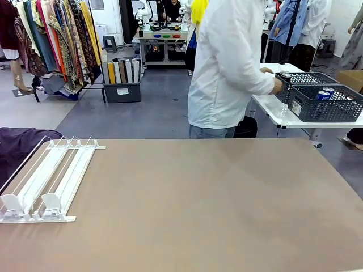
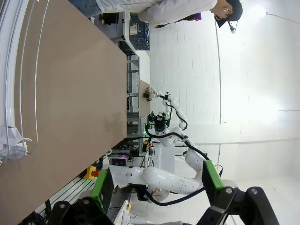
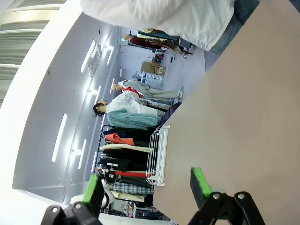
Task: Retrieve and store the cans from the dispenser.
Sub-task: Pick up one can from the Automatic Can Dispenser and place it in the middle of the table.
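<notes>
Dispenser lanes bare on the table; both grippers released, holding nothing.

Nearest, the left gripper (image 2: pixel 157 190) and right gripper (image 3: pixel 146 187) each stood with jaws spread, green pads apart over the brown table (image 1: pixel 215 209). The dispenser (image 1: pixel 48 181) lay at that table's left edge, curved stops toward the robot. Beyond the table's far edge a person (image 1: pixel 227 68) reached toward dark mesh baskets (image 1: pixel 323 102) on a white side table; blue cans (image 1: pixel 324 94), probably two, stood in the nearer basket.
</notes>
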You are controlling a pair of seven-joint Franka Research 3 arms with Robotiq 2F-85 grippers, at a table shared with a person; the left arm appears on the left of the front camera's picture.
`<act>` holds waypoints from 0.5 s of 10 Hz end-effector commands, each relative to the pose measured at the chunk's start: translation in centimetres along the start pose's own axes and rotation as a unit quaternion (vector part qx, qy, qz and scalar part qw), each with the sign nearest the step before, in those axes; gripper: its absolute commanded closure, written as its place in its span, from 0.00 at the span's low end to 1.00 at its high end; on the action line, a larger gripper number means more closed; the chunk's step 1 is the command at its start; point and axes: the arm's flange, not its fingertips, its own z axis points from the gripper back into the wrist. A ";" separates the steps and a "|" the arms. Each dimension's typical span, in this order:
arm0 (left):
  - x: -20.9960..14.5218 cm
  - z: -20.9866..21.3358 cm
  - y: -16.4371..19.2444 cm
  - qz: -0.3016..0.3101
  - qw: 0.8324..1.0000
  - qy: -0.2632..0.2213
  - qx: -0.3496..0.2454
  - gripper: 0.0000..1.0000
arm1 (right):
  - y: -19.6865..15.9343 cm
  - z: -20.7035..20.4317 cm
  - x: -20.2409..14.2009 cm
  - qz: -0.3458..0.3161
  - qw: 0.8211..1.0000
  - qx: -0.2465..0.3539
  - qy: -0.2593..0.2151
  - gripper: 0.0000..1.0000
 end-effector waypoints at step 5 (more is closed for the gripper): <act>-0.2 0.1 -0.3 -0.001 1.000 0.000 -0.005 0.00 | 0.4 0.1 -0.1 -0.003 1.000 0.001 0.003 0.00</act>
